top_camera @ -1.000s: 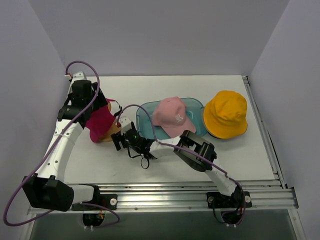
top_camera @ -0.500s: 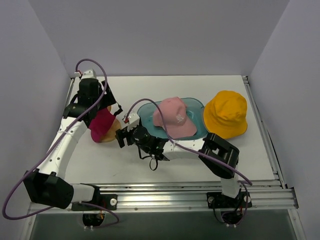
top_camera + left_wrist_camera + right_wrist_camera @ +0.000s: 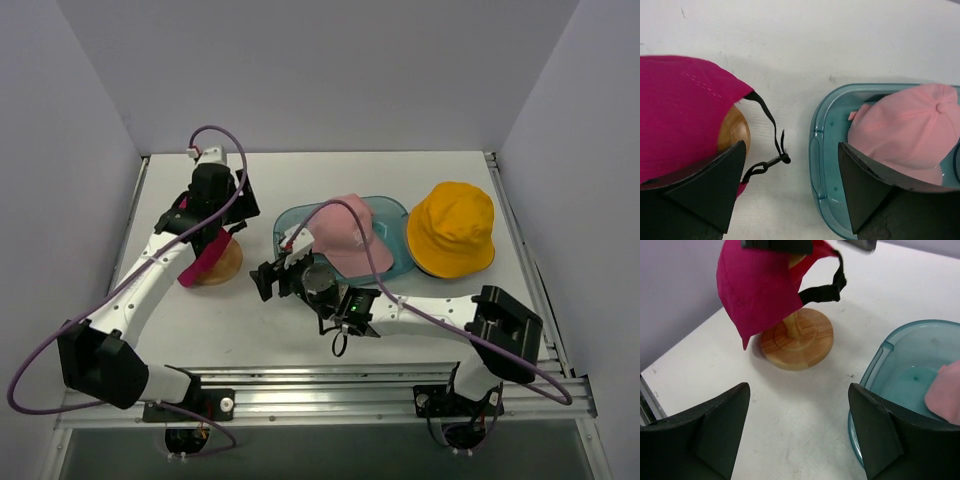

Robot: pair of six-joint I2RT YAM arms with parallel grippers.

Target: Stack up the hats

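Likely reaching for hat 2: magenta cloth cap (image 3: 203,258) draped on the round-topped wooden stand (image 3: 224,268) at overhead left, pale pink cloth hat (image 3: 345,235) in the translucent teal plastic tray (image 3: 393,218) at centre. Left gripper (image 3: 791,145) and right gripper (image 3: 799,387) spread wide, holding nothing. Next: pinch the pink crown, lift clear.

The first hat (image 3: 203,258) is hanging on the stand (image 3: 224,269) at the worktop's (image 3: 300,180) left, the second hat (image 3: 345,235) is lying in the tray (image 3: 288,222) alongside, and the third hat (image 3: 452,228) is sitting rightmost.

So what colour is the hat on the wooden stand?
The hat is magenta; the right wrist view shows it best.
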